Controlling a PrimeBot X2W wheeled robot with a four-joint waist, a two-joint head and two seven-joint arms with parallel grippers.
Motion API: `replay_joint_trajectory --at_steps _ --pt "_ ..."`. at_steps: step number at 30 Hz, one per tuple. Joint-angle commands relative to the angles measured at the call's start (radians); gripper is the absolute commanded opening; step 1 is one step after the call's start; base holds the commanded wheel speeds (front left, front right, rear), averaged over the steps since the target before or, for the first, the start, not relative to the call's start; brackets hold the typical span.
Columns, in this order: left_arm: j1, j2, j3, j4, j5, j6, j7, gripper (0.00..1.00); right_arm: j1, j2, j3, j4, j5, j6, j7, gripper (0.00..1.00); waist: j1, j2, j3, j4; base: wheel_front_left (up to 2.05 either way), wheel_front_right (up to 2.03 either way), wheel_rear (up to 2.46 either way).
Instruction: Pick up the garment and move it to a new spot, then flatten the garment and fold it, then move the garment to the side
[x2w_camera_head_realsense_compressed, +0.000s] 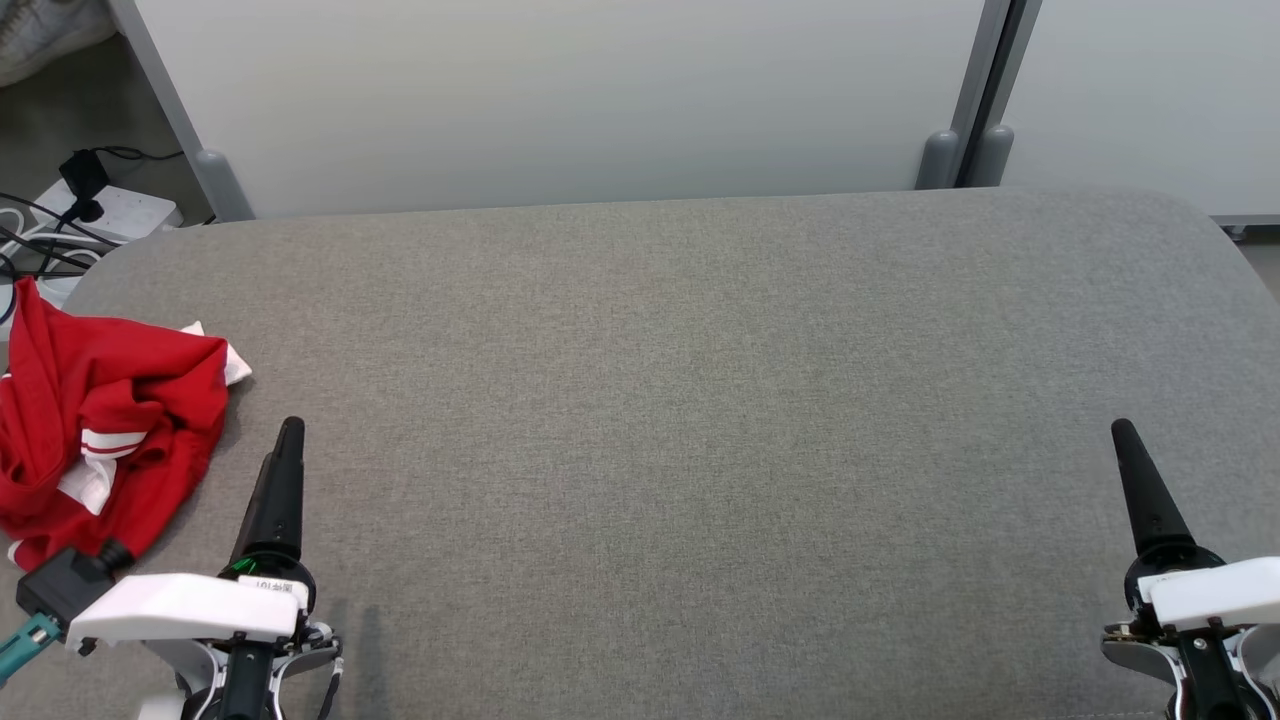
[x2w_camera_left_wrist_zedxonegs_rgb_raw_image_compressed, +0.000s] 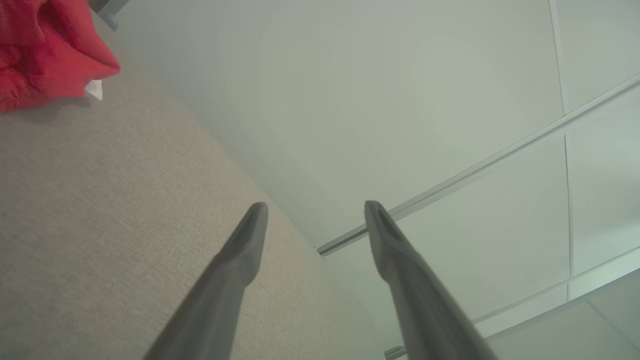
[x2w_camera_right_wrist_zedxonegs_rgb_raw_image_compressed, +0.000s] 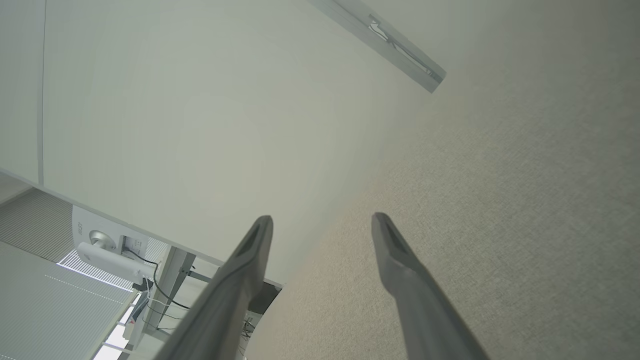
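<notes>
A crumpled red garment (x2w_camera_head_realsense_compressed: 105, 425) with white stripes lies bunched at the left edge of the grey fabric table (x2w_camera_head_realsense_compressed: 700, 400); part of it hangs past the edge. Its red corner (x2w_camera_left_wrist_zedxonegs_rgb_raw_image_compressed: 45, 50) fills the upper left of the left wrist view. My left gripper (x2w_camera_head_realsense_compressed: 290, 430) rests just right of the garment, apart from it, open (x2w_camera_left_wrist_zedxonegs_rgb_raw_image_compressed: 315, 207) and holding nothing. Over at the lower right, far from the garment, is my right gripper (x2w_camera_head_realsense_compressed: 1120, 430), also open (x2w_camera_right_wrist_zedxonegs_rgb_raw_image_compressed: 322, 220) and holding nothing.
Pale partition panels (x2w_camera_head_realsense_compressed: 560, 100) with grey posts (x2w_camera_head_realsense_compressed: 975, 150) stand right behind the table's far edge. A power strip with dark cables (x2w_camera_head_realsense_compressed: 100, 210) lies on the floor beyond the table's left corner.
</notes>
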Motion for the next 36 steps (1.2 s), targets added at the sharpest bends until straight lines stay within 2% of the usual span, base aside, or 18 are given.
replay_joint_trajectory --at_steps 1,12,36 --pt "-0.059 0.019 0.007 -0.036 0.018 0.005 -0.008 1.00 -0.055 -0.025 0.004 -0.038 -0.018 0.004 -0.012 1.00 -0.0001 0.0000 0.000 0.000 0.00 0.00 0.00" --pt "-0.051 0.045 -0.034 -0.029 0.174 0.033 -0.040 1.00 -0.031 -0.028 0.033 -0.053 -0.230 0.005 -0.036 1.00 -0.0001 0.0000 0.001 0.004 0.00 0.00 0.00" --pt "-0.046 0.083 -0.082 0.027 0.476 0.095 -0.111 1.00 -0.018 -0.029 0.095 0.036 -0.551 0.006 -0.119 1.00 -0.0001 0.0000 -0.004 0.007 0.00 0.00 0.00"
